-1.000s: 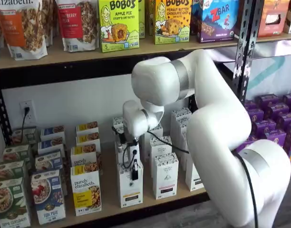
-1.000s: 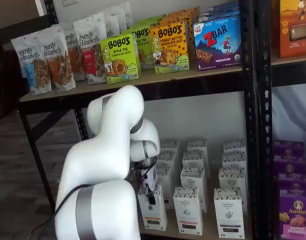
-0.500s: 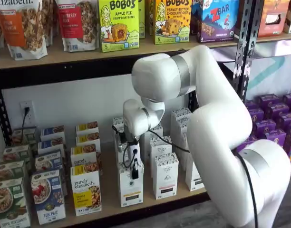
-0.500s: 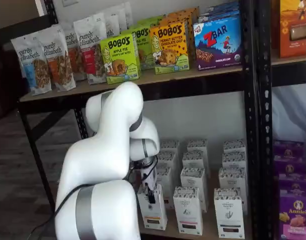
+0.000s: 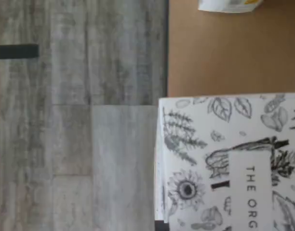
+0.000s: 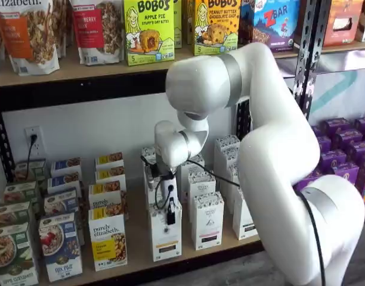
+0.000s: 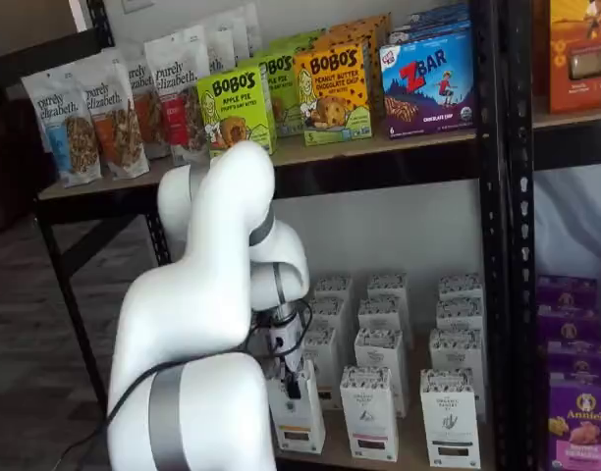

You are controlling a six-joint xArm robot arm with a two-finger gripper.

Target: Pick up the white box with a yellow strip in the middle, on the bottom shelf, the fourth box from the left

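**A:** Showing what, in this panel?

**B:** My two-finger gripper [image 6: 169,208], white-bodied with black fingers, closed on the tall narrow white box with the thin yellow strip [image 6: 166,239]. One black finger lies flat down the front face. The other is hidden behind the carton, so I judge the clamp from how the box follows me.

**A:** Where does the carton stand?

**B:** At the front of the tan wooden bottom shelf [image 6: 138,243], just beside the same-shaped white carton with a reddish strip [image 6: 207,221]. The wrist view shows its leaf-printed top [image 5: 229,163] at the board's edge, with grey plank floor [image 5: 80,120] beyond.

**A:** What has changed within the last second?

**B:** My large white elbow joint [image 6: 200,83] has risen in both shelf views. The box [image 7: 297,420] has edged towards the front rail and leans slightly.

**A:** What does that mean for the task?

**B:** The grasp appears to hold and extraction has begun. Whether the base has left the board, I cannot tell. The lean suggests the carton may pivot between my fingers.
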